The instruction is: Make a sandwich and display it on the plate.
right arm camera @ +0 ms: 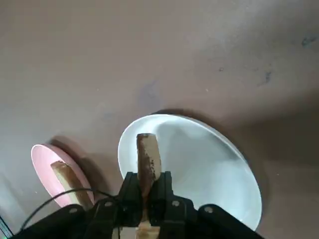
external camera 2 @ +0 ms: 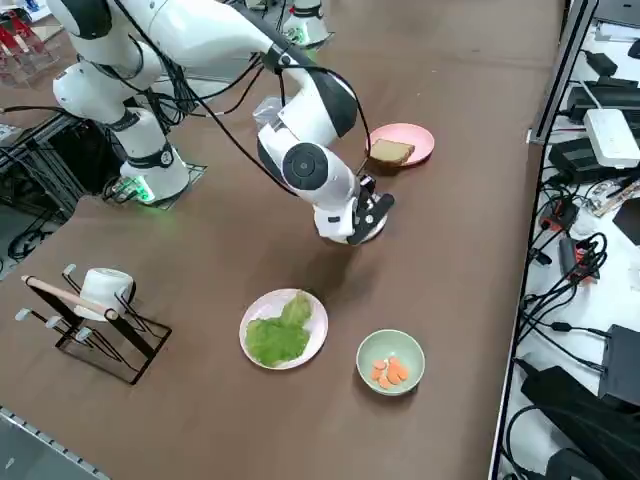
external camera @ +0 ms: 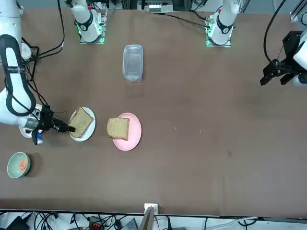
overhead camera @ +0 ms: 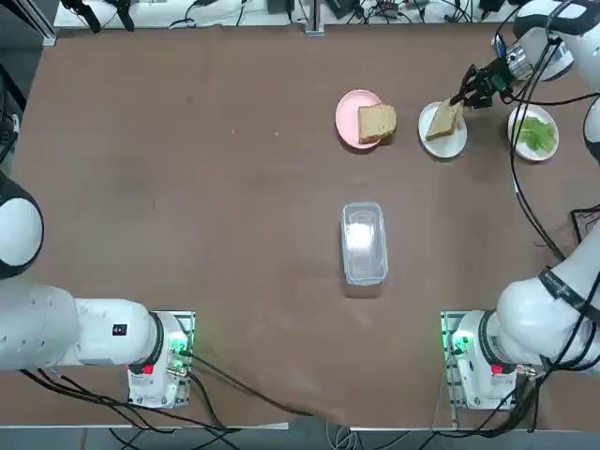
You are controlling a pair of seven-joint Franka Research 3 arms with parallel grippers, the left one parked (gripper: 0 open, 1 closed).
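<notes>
My right gripper (overhead camera: 466,97) is at the far right of the table, shut on one edge of a tan bread slice (overhead camera: 442,120). The slice hangs tilted over the small white plate (overhead camera: 453,150). In the wrist view the slice (right arm camera: 147,157) stands edge-on between my fingers (right arm camera: 162,185), with the white plate (right arm camera: 209,164) beneath it. The front view shows the same slice (external camera: 82,121) over the plate (external camera: 88,135). A second bread slice (overhead camera: 377,123) lies on the pink plate (overhead camera: 349,105) just left of it. Green lettuce (overhead camera: 536,134) sits on another white plate to the right. Orange pieces lie in a pale-green bowl (external camera 2: 391,362).
A clear plastic container (overhead camera: 364,242) lies in the middle of the table. A black wire rack with a white mug (external camera 2: 100,290) stands at the robot's right side. Black cables trail from my right arm near the lettuce plate (external camera 2: 283,328).
</notes>
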